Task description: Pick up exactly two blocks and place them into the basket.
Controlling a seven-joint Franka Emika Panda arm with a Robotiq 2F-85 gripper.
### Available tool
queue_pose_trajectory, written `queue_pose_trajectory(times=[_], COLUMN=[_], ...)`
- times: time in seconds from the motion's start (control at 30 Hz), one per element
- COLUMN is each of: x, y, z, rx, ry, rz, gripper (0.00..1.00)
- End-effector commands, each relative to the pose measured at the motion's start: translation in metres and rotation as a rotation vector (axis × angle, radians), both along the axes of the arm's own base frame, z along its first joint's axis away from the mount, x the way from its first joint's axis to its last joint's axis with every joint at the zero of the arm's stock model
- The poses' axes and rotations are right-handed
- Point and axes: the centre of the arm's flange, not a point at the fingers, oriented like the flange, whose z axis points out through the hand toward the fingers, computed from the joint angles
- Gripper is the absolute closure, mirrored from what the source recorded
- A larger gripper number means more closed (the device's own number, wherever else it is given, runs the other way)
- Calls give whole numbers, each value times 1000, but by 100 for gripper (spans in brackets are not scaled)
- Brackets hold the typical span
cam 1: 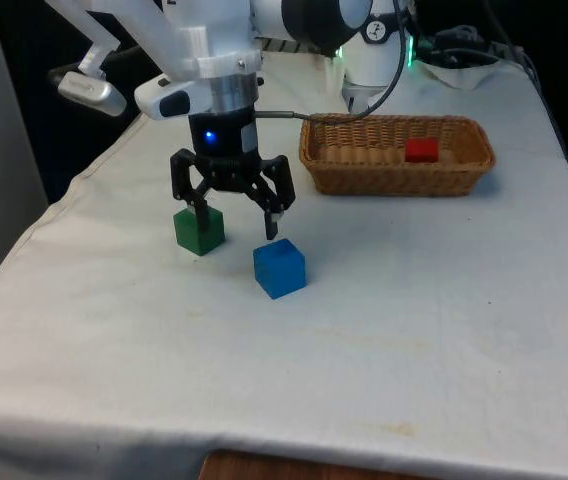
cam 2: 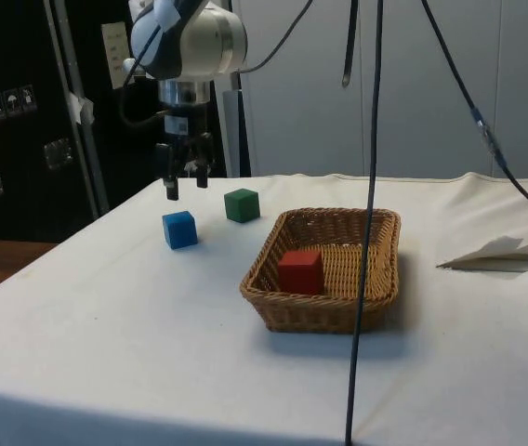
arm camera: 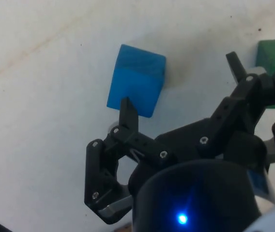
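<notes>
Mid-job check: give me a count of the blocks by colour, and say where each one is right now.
Red block: 1, in the basket
Blue block: 1, on the cloth
Green block: 1, on the cloth
Total: 3 blocks, 1 in the basket and 2 on the cloth. The gripper hangs open and empty above the two on the cloth.

basket (cam 1: 397, 172): woven wicker, rough | table cloth (cam 1: 414, 300): matt fabric | pincer (cam 1: 236, 222): matt black plastic
</notes>
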Motion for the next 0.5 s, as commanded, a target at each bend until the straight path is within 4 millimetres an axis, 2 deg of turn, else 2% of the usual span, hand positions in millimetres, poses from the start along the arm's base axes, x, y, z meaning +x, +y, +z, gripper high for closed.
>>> queue_pose_trajectory(times=[0.0,0.47], x=[-3,-8], y=[1,-1], z=[1,-3], rx=[11,43], ry=[-2,6], rz=[-11,-103], gripper=[0,0])
